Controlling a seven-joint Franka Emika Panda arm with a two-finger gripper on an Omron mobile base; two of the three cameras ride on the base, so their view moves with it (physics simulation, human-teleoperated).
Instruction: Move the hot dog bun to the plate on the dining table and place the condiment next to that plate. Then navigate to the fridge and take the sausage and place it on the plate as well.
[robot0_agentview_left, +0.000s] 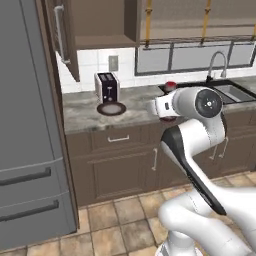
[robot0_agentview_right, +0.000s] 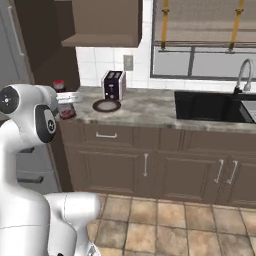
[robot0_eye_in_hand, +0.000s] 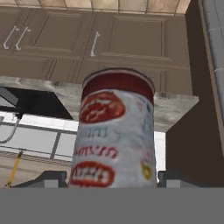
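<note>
i have the condiment (robot0_eye_in_hand: 114, 131) right in front of the hand camera, a bottle with a dark red cap and a pale label printed with red ovals. its long axis runs straight up and down that view, base end toward the top, label facing me. the hand camera is rolled over, because the wall counter (robot0_eye_in_hand: 175, 109) and its cabinet doors hang above the bottle, so up in that view is not up in the room.

the two dark fingertips (robot0_eye_in_hand: 48, 179) stand wide apart, one on each side of the bottle's lower end. i cannot tell whether they press on it or just flank it.

in the left base view the red cap (robot0_agentview_left: 170, 85) shows just past the arm's wrist, over the marble counter (robot0_agentview_left: 85, 112) beside the sink (robot0_agentview_left: 227, 91). in the right base view the bottle (robot0_agentview_right: 62, 100) sits upright near the left end of the counter, with the hand (robot0_agentview_right: 67, 98) level with it.

in the left base view a toaster (robot0_agentview_left: 107, 86) and a shallow dark dish (robot0_agentview_left: 111, 108) are further left on the counter. the fridge (robot0_agentview_left: 25, 125) fills the left of that view.
</note>
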